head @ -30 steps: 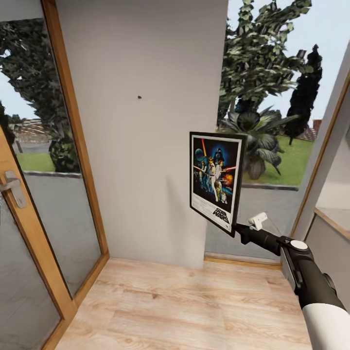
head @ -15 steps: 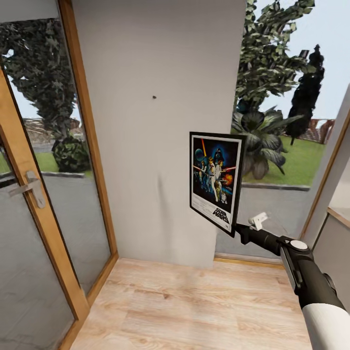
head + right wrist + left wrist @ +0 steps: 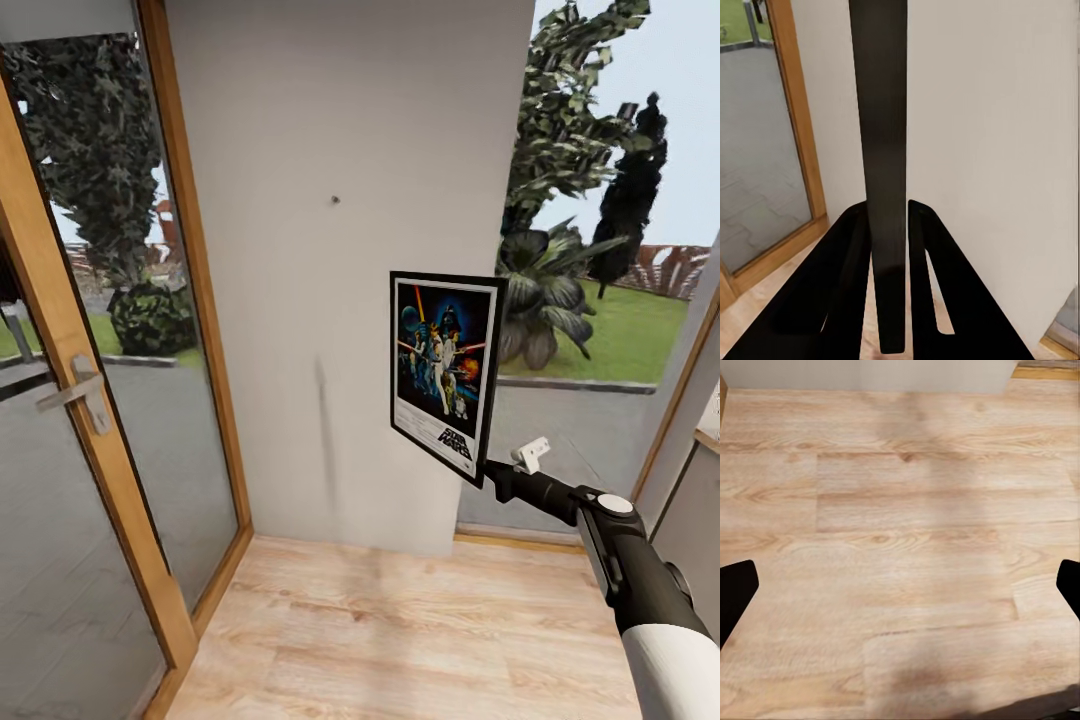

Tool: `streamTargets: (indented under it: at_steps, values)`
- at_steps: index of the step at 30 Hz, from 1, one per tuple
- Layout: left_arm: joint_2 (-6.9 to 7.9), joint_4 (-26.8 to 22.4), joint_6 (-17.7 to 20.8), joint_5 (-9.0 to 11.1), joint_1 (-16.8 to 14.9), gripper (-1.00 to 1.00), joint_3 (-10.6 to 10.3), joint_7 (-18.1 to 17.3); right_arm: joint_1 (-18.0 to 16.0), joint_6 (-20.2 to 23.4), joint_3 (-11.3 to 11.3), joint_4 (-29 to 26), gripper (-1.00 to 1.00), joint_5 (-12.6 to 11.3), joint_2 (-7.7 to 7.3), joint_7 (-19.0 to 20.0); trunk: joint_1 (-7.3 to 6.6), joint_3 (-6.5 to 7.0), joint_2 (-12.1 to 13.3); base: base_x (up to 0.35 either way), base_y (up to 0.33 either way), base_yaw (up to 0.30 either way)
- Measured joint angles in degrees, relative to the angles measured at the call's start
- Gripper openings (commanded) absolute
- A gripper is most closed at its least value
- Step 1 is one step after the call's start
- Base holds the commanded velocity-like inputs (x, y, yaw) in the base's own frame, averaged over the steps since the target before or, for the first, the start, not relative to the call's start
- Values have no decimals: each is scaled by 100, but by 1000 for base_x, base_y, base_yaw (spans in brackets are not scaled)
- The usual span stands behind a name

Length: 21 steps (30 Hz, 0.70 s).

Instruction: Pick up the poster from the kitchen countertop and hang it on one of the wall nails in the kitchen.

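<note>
The poster (image 3: 443,371) hangs upright in the air in front of the pale grey wall (image 3: 300,330), its colourful picture facing me. My right gripper (image 3: 487,472) is shut on its lower right corner. In the right wrist view the poster's black frame edge (image 3: 886,150) runs up between the two dark fingers (image 3: 847,255). A wall nail (image 3: 336,200) shows as a small dark stub on the wall, up and to the left of the poster. My left gripper (image 3: 900,585) is open above the wood floor (image 3: 900,510), its fingertips (image 3: 735,592) at the picture's sides.
A glass door with a wooden frame (image 3: 80,400) and a metal handle (image 3: 75,392) stands at the left. A window (image 3: 600,250) onto a garden is at the right. A grey cabinet front (image 3: 690,520) sits at the far right. Wood floor (image 3: 400,630) lies below.
The whole head view has turned left: wall, nail and door have slid rightward in the picture. The poster and right arm keep their place in the view.
</note>
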Motion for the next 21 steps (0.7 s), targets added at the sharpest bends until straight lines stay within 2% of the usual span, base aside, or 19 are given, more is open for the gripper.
streamTargets:
  at_steps: [11, 15, 21]
  values:
    - [0, 0, -1, 0, -1, 100, -1, 0, 1, 8, 9, -1, -100, 1, 4, 0, 0, 48, 0, 7, 5, -224]
    - [0, 0, -2, 0, 0, 100, 1, -1, 0, 0, 14, 1, -100, 2, 7, 0, 0, 56, 1, 0, 100, -65]
    - [-1, -3, 2, 0, 1, 100, 3, -2, 0, -4, 9, 2, -100, 2, 8, -1, 0, 58, 1, 0, 250, -15]
